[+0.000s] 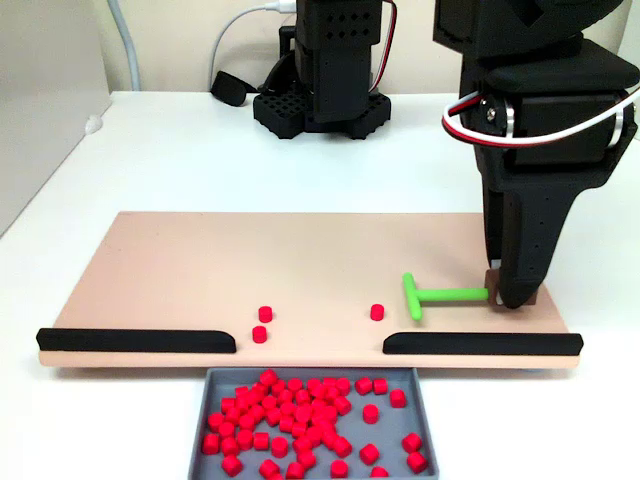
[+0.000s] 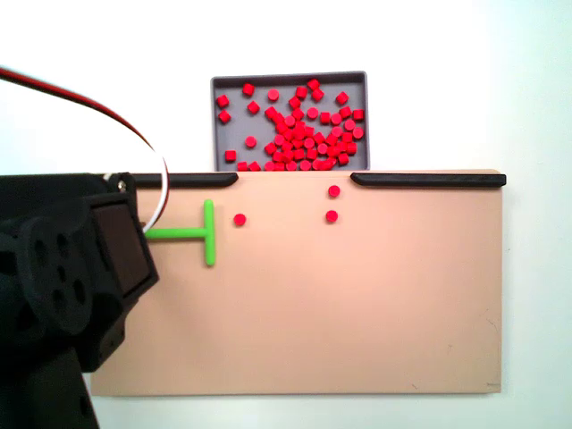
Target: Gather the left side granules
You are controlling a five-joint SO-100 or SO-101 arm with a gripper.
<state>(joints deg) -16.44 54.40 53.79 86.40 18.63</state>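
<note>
We see three tiny bright red stubby plastic granules (image 1: 264, 314) (image 2: 332, 216) loose on the flat tan board (image 1: 200, 270) (image 2: 357, 304). In a fixed view, two sit close together well left of the green T-shaped plastic tool (image 1: 430, 296) (image 2: 201, 234), and one lies just left of its crossbar. The black two-finger gripper (image 1: 515, 298) stands at the tool's stem end; we cannot tell whether its jaws clamp it.

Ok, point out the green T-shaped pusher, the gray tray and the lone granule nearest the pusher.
Green T-shaped pusher (image 1: 447, 294): a fixed view, middle of its stem.
Gray tray (image 2: 289, 79): a fixed view, its far rim.
Lone granule (image 1: 377, 312): a fixed view, its top face.
</note>
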